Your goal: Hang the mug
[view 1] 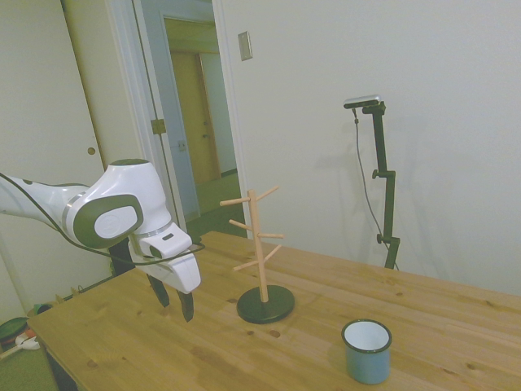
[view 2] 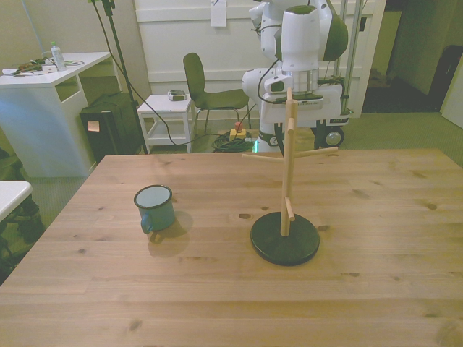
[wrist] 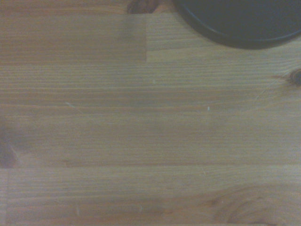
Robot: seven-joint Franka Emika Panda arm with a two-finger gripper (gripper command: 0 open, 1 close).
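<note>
Mug (view 1: 366,350) upright on table (view 1: 456,326), well apart from peg stand (view 1: 262,257). Gripper (view 1: 172,303) hovering beyond, fingers widely parted, empty.

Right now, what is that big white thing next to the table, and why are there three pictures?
The big white thing is a robot arm. At its end is a gripper, two dark fingers for picking things up. They hang above the wooden table, wide apart, and hold nothing.

The three pictures show the same moment from three cameras. One stands at the side of the table. One looks across the table at the robot. One rides on the robot's wrist and looks straight down, so it shows mostly wood planks and the edge of a black round base.

That base belongs to the wooden peg stand, a little tree for hanging cups. The blue-teal mug stands upright on the table, apart from the stand, and still waits to be hung.
</note>
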